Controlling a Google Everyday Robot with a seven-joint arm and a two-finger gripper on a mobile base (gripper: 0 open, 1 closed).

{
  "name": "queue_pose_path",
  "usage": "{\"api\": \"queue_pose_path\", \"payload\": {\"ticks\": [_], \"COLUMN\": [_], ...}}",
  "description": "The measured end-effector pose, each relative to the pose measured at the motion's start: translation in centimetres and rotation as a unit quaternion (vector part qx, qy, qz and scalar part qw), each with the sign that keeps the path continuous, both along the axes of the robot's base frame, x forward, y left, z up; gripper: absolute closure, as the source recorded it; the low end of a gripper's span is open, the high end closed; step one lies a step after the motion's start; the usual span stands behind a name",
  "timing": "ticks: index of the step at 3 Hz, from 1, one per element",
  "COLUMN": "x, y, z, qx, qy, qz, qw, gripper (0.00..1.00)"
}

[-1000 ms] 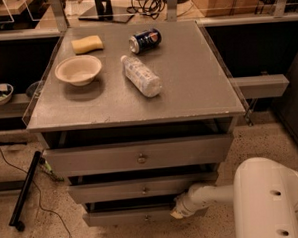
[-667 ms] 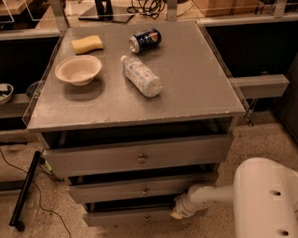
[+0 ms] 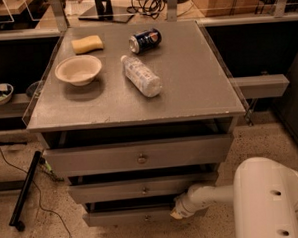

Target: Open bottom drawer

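The bottom drawer, the narrowest of three grey metal drawers, sits lowest in the cabinet near the bottom edge of the view, its flat front carrying a small round knob at the centre. A dark gap shows above its front. The claw, pale and rounded, is at the right end of this drawer front, touching or just beside it, to the right of the knob; whether the claw is open or closed cannot be told. A white arm runs from the claw to a large white robot body in the lower right corner. Above the bottom drawer is the middle drawer, wider, and above that the top drawer, widest and tallest, each with a centre knob. The grey table tops the cabinet. On it a clear plastic bottle lies on its side near the middle, a blue can lies on its side behind it, a beige bowl stands upright to the left, and a yellow sponge lies behind the bowl. On the speckled floor at the left lie a black bar and a thin cable
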State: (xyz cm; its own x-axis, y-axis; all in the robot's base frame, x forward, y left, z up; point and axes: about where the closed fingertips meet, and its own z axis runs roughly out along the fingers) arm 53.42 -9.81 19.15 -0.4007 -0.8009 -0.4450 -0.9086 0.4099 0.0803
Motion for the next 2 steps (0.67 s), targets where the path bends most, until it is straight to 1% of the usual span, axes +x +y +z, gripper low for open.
{"api": "queue_pose_path", "payload": {"ticks": [2], "x": [-1.07], "y": [-0.58], "z": [0.91], "qx": [0.009], "qy": [0.007], "qz": [-0.002], "qw": [0.9999], "gripper": [1.0]}}
